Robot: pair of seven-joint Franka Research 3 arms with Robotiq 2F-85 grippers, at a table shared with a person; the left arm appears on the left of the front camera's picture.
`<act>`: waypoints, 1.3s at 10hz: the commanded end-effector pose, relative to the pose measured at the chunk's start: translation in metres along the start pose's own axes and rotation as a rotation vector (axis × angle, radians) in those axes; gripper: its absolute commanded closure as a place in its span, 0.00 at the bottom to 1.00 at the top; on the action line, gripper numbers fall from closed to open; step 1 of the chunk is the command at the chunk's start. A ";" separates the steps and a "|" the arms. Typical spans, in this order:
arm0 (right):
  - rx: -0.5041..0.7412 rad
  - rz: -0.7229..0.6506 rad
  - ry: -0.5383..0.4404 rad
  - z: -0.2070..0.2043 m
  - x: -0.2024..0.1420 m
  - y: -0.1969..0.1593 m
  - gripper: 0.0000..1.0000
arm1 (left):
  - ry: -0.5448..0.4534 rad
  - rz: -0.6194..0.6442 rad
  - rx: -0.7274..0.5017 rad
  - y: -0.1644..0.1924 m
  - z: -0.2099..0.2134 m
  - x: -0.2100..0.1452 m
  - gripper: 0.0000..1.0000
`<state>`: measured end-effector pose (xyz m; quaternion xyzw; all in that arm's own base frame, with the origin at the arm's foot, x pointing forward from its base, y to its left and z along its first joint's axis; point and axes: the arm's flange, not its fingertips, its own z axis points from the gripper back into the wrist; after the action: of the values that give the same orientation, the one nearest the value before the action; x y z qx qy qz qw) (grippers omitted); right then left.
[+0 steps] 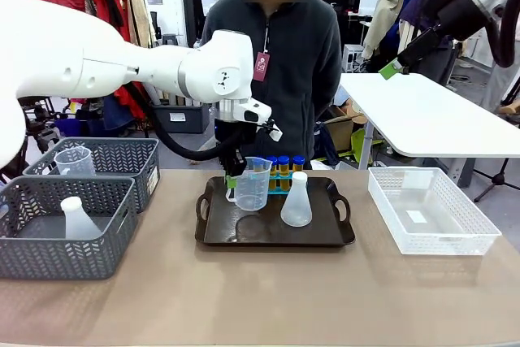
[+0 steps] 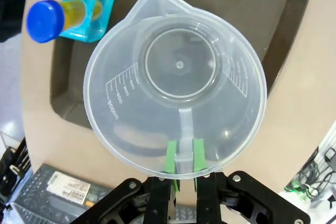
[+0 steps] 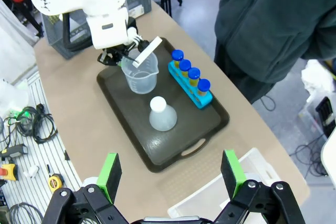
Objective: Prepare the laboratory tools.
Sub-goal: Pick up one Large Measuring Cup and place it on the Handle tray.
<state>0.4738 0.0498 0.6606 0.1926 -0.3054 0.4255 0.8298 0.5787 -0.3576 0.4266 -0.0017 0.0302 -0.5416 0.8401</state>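
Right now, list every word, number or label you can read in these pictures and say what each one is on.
"400": on the raised volume scale inside the measuring beaker held in the left pincer; the scale's other figures are too faint.
White label on the grey basket: print too small.
Red tag on the person's jacket: unreadable.
Sticker in the white basket: unreadable.

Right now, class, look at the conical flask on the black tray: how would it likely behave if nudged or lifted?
The conical flask looks empty and translucent plastic, so probably light and not very fragile. Its wide base and narrow neck suggest it would slide on the black tray rather than tip. The smooth, tapered wall could slip in a pincer.
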 end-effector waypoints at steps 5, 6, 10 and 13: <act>0.002 0.005 -0.004 0.002 0.001 0.001 0.00 | -0.041 0.027 0.021 -0.006 -0.023 -0.021 1.00; 0.002 0.005 -0.004 0.002 0.001 0.001 0.00 | -0.044 0.028 0.029 -0.006 -0.026 -0.023 1.00; 0.002 0.005 -0.004 0.002 0.001 0.001 0.00 | -0.036 0.047 0.007 -0.001 -0.034 -0.031 0.87; 0.002 0.005 -0.004 0.002 0.001 0.001 0.00 | -0.035 0.046 0.008 -0.002 -0.032 -0.032 0.35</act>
<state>0.4739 0.0498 0.6606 0.1926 -0.3054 0.4255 0.8298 0.5725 -0.3362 0.3934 -0.0035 0.0217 -0.5290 0.8483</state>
